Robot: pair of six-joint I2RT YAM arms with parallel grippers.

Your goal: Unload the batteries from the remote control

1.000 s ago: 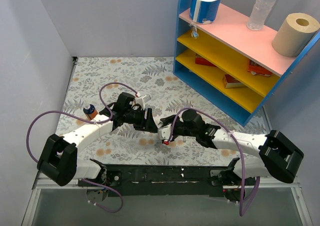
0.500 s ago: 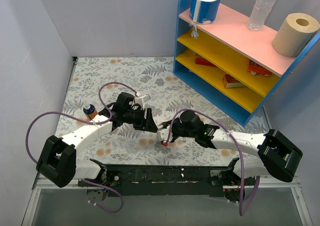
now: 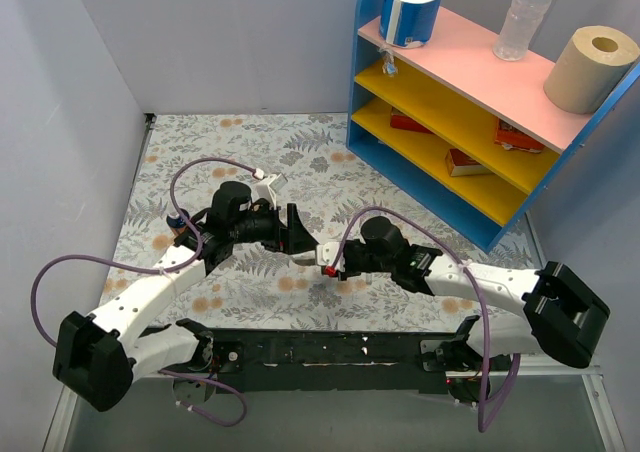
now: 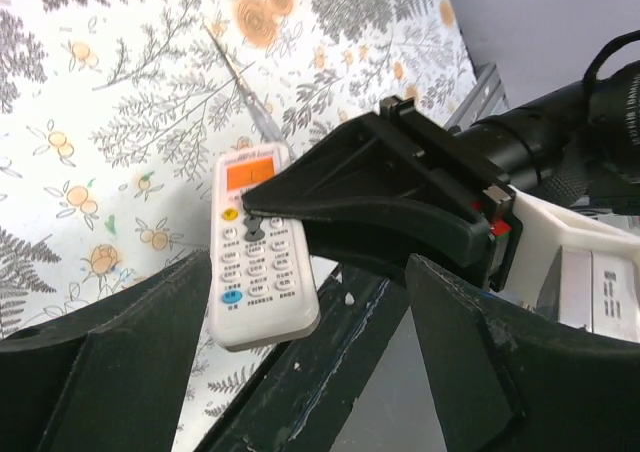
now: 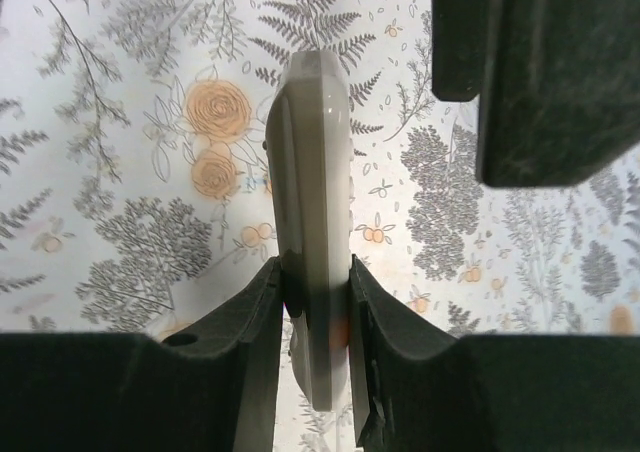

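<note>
Pinching remote control (image 5: 315, 172): right fingers (image 5: 240, 332).

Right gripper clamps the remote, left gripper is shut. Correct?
Not quite. The left gripper is open, its jaws wide apart in the left wrist view. The right gripper does clamp the remote.

White arms (image 3: 150, 292), black joints (image 3: 90, 357), purple cables (image 3: 210, 160)

Slim white-faced remote control (image 4: 255, 257), gripped edgewise
</note>
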